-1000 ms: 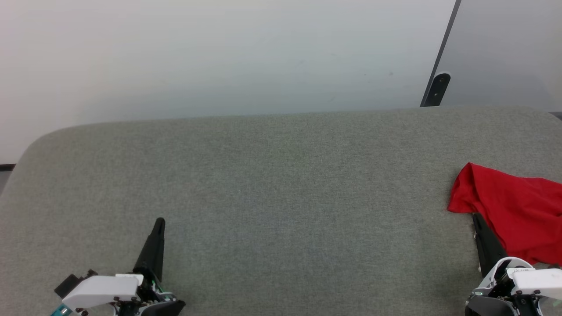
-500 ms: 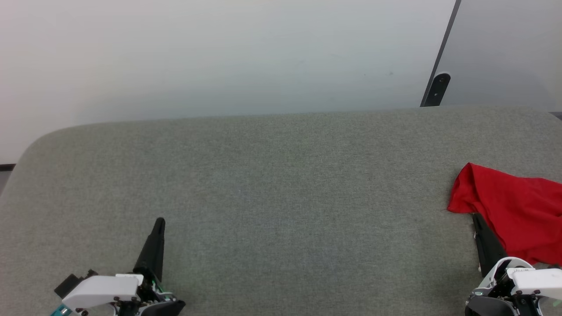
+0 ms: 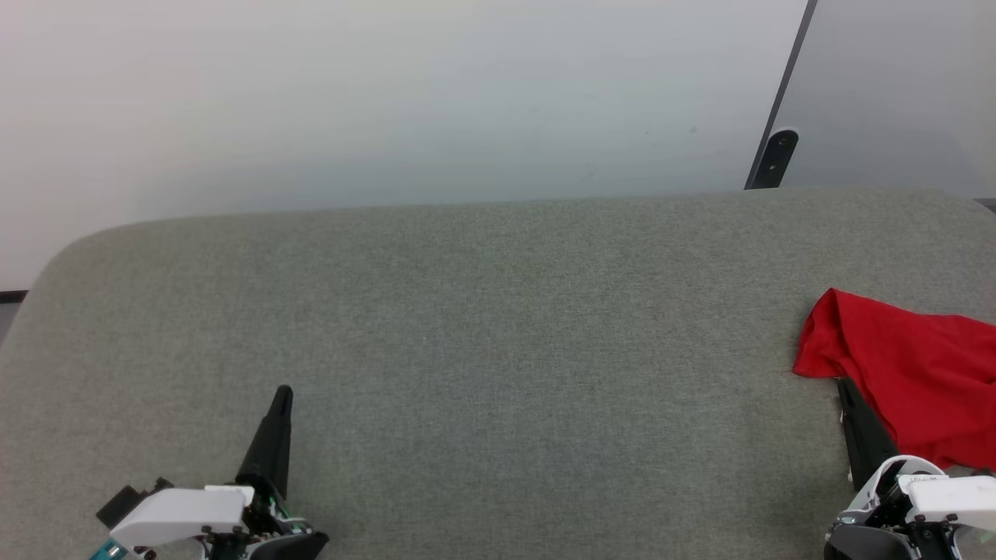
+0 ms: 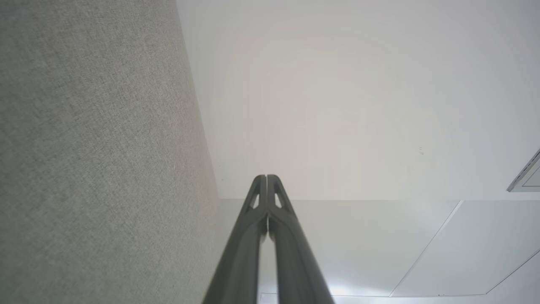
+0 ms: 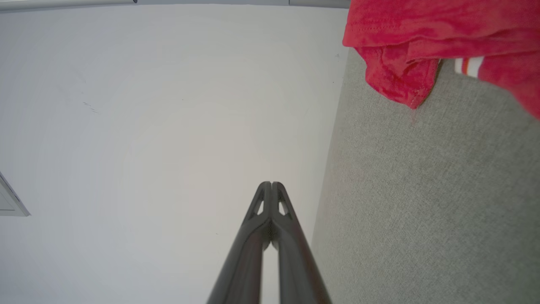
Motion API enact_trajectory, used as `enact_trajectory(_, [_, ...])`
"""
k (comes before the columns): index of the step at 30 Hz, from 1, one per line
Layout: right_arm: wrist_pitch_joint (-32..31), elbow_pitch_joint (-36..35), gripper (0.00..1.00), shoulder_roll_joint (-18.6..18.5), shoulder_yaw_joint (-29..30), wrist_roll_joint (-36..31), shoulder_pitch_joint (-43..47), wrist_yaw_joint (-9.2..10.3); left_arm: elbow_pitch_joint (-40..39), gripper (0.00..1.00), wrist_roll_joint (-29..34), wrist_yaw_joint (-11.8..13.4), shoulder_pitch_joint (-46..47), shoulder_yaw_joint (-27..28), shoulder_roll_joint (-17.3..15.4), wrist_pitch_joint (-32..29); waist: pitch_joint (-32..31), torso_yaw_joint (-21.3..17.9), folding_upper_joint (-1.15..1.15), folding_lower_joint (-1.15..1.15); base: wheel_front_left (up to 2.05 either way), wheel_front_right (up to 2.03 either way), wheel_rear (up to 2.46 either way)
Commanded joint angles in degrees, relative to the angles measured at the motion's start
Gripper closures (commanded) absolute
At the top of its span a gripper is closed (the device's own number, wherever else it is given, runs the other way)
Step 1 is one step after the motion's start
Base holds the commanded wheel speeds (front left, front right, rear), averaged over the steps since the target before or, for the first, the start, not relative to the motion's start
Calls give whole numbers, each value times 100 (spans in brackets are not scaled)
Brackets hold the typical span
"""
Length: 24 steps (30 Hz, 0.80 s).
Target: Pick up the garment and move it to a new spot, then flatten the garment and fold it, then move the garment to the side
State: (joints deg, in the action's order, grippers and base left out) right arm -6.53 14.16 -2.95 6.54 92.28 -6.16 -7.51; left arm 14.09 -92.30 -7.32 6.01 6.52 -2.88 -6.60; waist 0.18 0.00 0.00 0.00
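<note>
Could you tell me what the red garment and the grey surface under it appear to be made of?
The garment: probably soft matte knit cloth; it bunches in loose folds with a stitched hem. The surface: seemingly woven grey fabric, matte, fine weave visible.

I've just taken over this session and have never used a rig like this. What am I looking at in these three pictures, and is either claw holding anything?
This is a two-armed robot. The wide picture comes from its head camera, looking down on a grey fabric-covered surface. The left gripper is at the lower left and the right gripper at the lower right; each has two long dark fingers. The other two pictures come from cameras on the wrists, looking along those fingers, so the scene appears turned sideways there. Both grippers are shut and hold nothing. The red garment lies crumpled at the right of the head picture, close to the right gripper but not gripped.
</note>
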Motion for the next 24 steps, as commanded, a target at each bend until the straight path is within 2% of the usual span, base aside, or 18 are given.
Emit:
enact_trajectory(1, [14,0,100,19,3,25,-27,4,5,100,-20,-33,62,10,5,-9,0,0,0,0,0,0,0])
enact_trajectory(24, [15,0,100,19,2,25,-27,5,4,100,-21,-33,62,10,5,-8,0,0,0,0,0,0,0])
